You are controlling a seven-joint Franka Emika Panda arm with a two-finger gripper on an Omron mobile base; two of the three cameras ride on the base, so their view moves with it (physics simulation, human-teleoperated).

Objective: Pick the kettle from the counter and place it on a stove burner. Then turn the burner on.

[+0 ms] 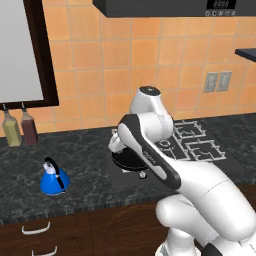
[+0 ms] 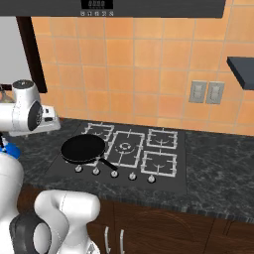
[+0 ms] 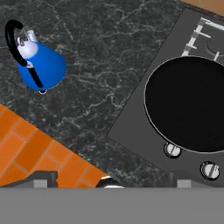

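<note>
The small bright-blue kettle [image 1: 54, 179] with its black arched handle stands upright on the dark marbled counter [image 1: 85, 155], left of the cooktop. In the hand view the kettle [image 3: 39, 65] is at the upper left, well away from my gripper [image 3: 113, 183]. The gripper is open, its fingertips [image 3: 43, 178] far apart with nothing between them, high over the counter between kettle and pan. Pale wire stove burners [image 2: 125, 146] sit in the black cooktop. A sliver of the kettle [image 2: 12, 150] shows behind my arm.
A round black frying pan [image 2: 83, 149] covers the front-left burner, and a row of knobs [image 2: 114, 173] lines the cooktop's front. Two bottles [image 1: 20, 129] stand by the wall at far left. The counter's front edge, with orange floor [image 3: 26, 148] below, is close to the kettle.
</note>
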